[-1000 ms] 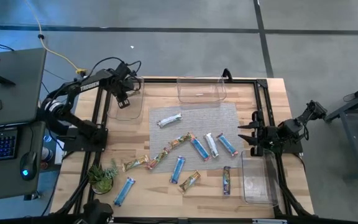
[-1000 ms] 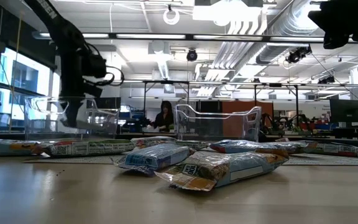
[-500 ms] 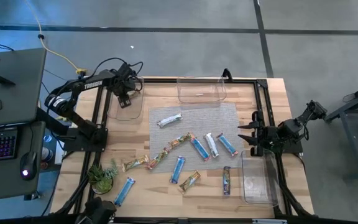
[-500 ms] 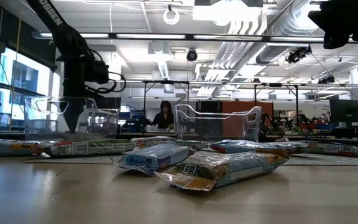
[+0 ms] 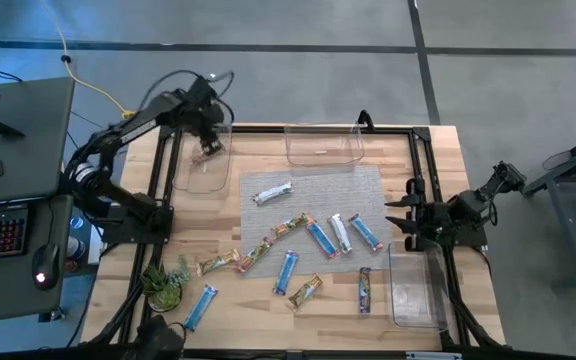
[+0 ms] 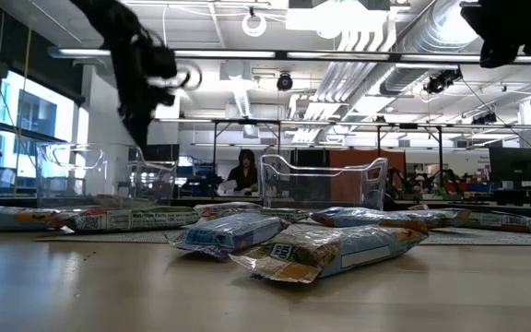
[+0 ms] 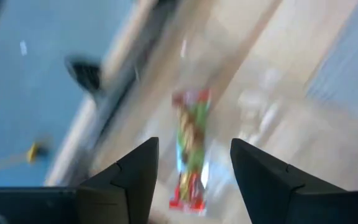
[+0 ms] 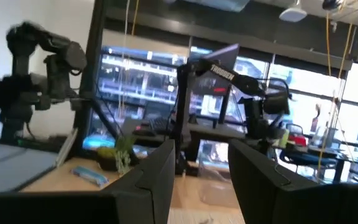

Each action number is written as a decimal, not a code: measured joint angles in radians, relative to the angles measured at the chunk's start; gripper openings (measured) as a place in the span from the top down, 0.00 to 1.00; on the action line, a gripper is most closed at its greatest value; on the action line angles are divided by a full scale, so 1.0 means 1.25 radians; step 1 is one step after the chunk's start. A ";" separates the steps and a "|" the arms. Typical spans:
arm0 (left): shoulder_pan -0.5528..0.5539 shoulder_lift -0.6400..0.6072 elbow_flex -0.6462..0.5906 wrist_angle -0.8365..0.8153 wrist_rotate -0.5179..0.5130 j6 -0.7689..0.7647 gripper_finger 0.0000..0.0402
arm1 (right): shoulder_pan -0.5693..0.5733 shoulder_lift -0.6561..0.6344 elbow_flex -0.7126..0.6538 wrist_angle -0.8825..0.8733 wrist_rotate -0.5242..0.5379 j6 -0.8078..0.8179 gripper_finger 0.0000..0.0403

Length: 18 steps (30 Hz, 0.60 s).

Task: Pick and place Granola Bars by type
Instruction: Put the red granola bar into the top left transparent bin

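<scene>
Several granola bars lie scattered on the grey mat (image 5: 368, 180) and the wood near it: a white one (image 5: 273, 192), blue ones (image 5: 319, 238), tan ones (image 5: 308, 291). A green-and-red bar (image 7: 190, 124) lies flat on the floor of the clear bin (image 5: 203, 172) at the far left. My left gripper (image 5: 208, 140) (image 7: 194, 144) hangs open above that bar, clear of it. My right gripper (image 5: 396, 215) (image 8: 202, 149) stands open at the table's right edge with nothing between its fingers.
A second clear bin (image 5: 323, 145) stands at the far middle and a third (image 5: 415, 285) at the near right. A small green plant (image 5: 165, 283) sits at the near left corner. A black frame (image 5: 423, 160) runs along the table's edges.
My left gripper has risen up out of the far-left bin, from low between its walls to well above its rim, tipping a little as it went. The right arm has kept still.
</scene>
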 joint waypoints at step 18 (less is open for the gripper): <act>-0.027 -0.274 0.145 -0.007 0.497 -0.115 0.54 | 0.000 0.000 0.000 0.118 0.100 -0.144 0.67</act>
